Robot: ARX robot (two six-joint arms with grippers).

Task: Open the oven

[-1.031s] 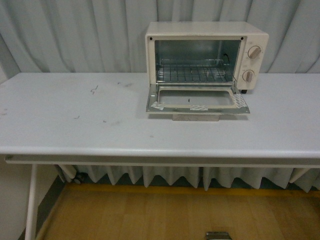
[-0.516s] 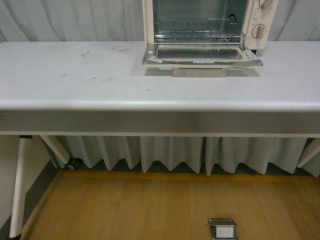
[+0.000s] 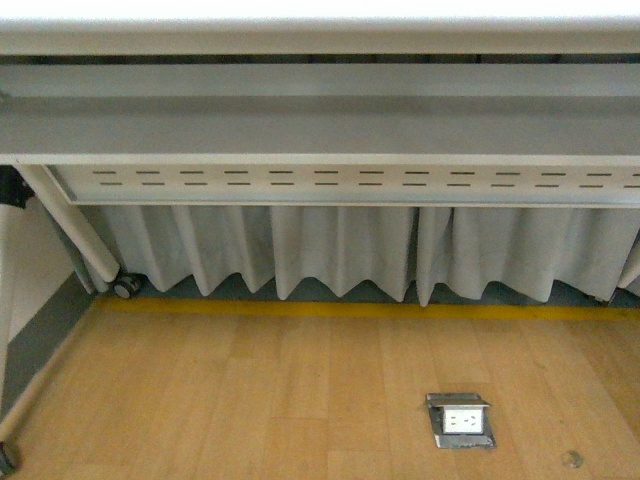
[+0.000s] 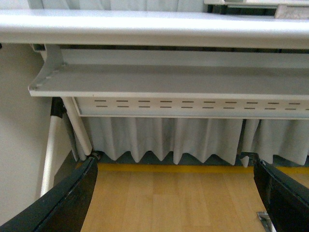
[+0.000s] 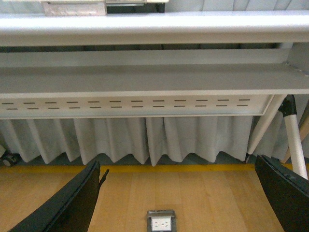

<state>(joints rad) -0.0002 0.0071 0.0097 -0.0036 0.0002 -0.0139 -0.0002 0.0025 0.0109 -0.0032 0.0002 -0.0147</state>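
The front view has dropped since the earlier frames: the bench top and the oven with its lowered door, visible half a second ago, are out of it. It now shows the bench (image 3: 320,40) front edge from below, a slotted metal rail (image 3: 340,180), a pleated grey curtain (image 3: 350,250), a castor (image 3: 126,288) and a floor socket (image 3: 461,420) in the wood floor.

The oven appears only as slivers. In the right wrist view, its beige handle (image 5: 73,7) juts over the bench edge, above and away from the right end effector (image 5: 178,203). In the left wrist view a pale corner (image 4: 291,10) sits above the bench edge, well apart from the left end effector (image 4: 174,203); little of its form can be told.

Both end effectors hang below bench level with their dark fingers (image 5: 72,203) spread wide, holding nothing.
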